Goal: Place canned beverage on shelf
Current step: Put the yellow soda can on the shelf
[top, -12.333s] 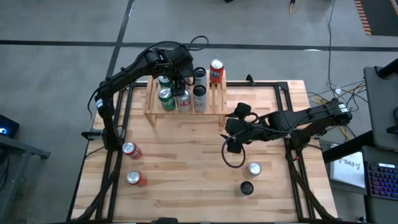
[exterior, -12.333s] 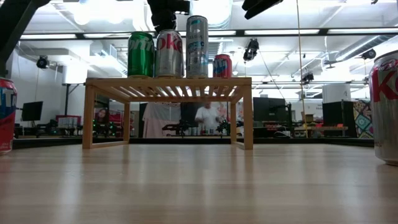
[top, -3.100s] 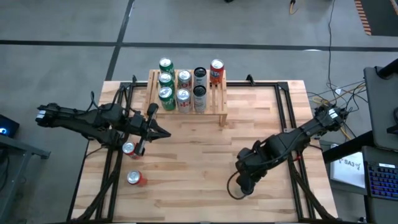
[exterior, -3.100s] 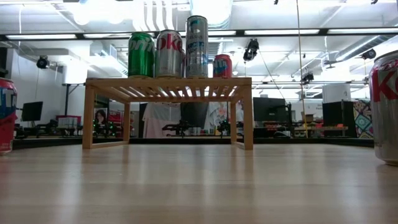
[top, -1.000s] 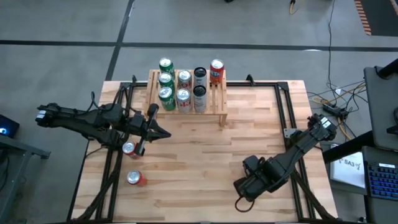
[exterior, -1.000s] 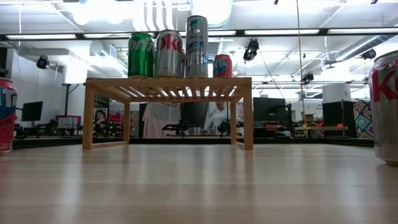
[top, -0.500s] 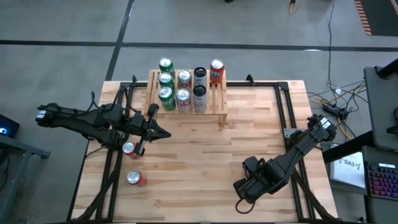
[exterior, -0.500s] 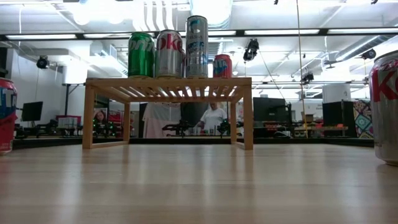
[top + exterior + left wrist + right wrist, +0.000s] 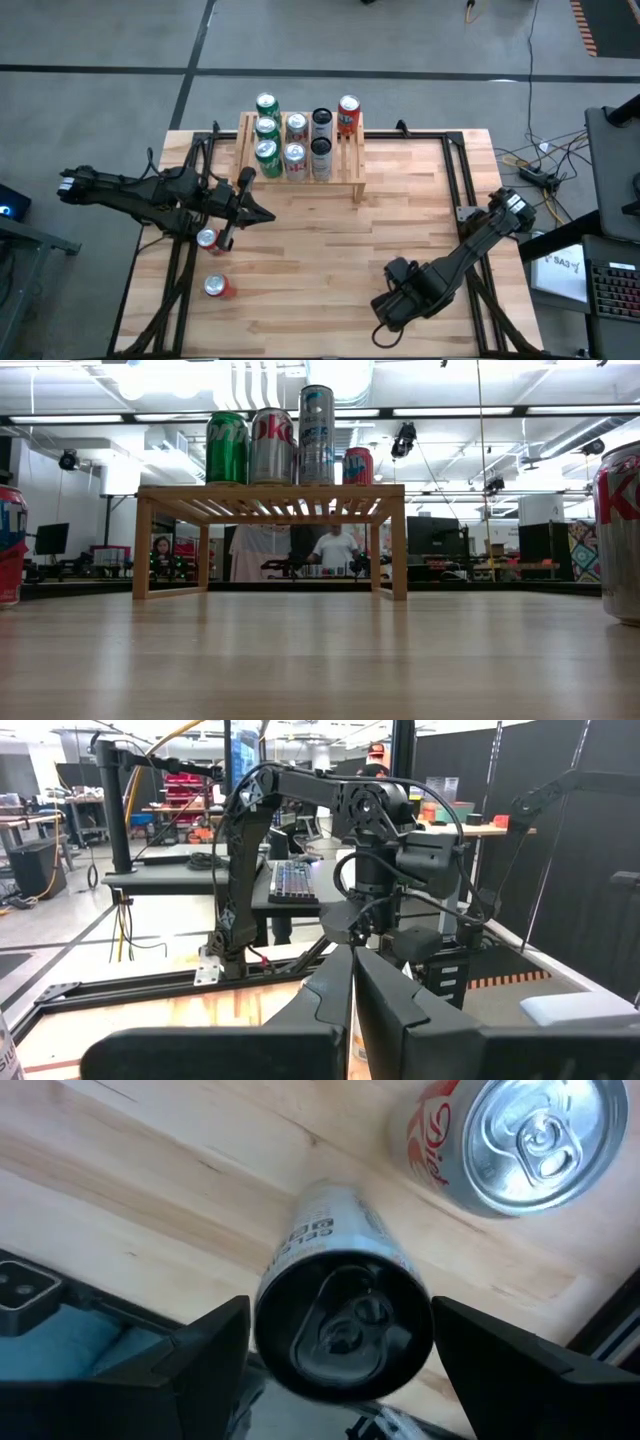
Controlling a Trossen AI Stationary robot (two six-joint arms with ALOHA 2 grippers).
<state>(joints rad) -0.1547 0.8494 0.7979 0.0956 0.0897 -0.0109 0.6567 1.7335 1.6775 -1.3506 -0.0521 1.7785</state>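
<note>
Now straddling the slim dark-topped silver can (image 9: 343, 1325) with spread right fingers (image 9: 215, 1350), needing closure before lifting toward the low light-wood slatted shelf (image 9: 300, 168).

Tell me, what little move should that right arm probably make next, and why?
Probably close the right gripper on the black-topped can. Its open fingers stand either side of that upright can, not yet touching it, beside a silver Diet can. The shelf shows bare slats on its right.

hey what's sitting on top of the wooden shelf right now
Seven upright cans stand on the shelf: three green cans, two silver Diet Coke cans, two slim dark-topped cans. A red can is at its far edge. The low view hides the rear ones.
</note>
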